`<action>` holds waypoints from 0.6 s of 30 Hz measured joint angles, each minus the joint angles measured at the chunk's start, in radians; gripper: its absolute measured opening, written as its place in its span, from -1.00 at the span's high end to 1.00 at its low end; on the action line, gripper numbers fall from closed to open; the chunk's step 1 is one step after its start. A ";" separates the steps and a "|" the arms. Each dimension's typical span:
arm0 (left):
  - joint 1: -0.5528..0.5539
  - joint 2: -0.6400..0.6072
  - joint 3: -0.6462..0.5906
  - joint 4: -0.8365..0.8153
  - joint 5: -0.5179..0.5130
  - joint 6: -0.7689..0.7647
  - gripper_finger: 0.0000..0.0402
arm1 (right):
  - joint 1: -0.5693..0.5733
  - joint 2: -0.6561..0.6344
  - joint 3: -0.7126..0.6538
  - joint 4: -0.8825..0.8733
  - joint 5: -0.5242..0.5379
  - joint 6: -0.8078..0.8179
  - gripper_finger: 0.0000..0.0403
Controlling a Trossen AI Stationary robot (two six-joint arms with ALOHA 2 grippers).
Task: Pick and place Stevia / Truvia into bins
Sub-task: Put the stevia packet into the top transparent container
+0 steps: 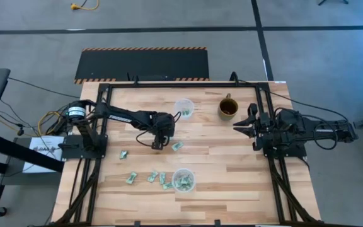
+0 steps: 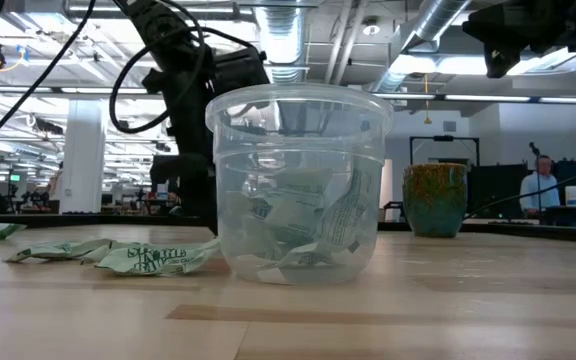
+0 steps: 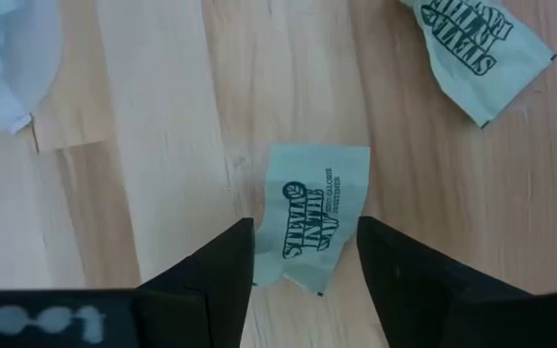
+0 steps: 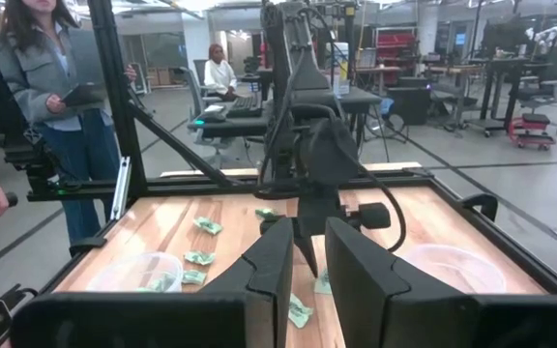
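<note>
Light green and white Stevia packets lie flat on the wooden table. One packet [image 3: 314, 211] lies between the open fingers of my left gripper [image 3: 305, 266], which points down at mid-table [image 1: 159, 142]. Another packet [image 1: 177, 146] [image 3: 477, 43] lies just beside it. Several more packets [image 1: 151, 178] [image 2: 148, 258] lie left of the near clear cup [image 1: 183, 181] [image 2: 298, 180], which holds several packets. The far clear cup [image 1: 183, 108] stands near the far edge. My right gripper [image 1: 239, 126] [image 4: 308, 256] waits at the table's right, slightly open and empty.
A green mug [image 1: 227, 108] [image 2: 435, 200] stands near the far edge, right of the far cup. The black frame rails [image 1: 169, 85] run around the table. People stand and sit in the room beyond [image 4: 51, 87]. Bare wood lies between the cups and my right arm.
</note>
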 joint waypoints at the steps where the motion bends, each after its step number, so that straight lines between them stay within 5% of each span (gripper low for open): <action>1: 0.000 0.000 0.000 0.000 0.002 0.000 0.13 | 0.000 0.000 0.000 0.000 0.000 0.000 0.71; 18: -0.008 0.059 0.007 -0.006 -0.073 -0.060 0.17 | 0.000 0.000 0.000 0.000 0.000 0.000 0.71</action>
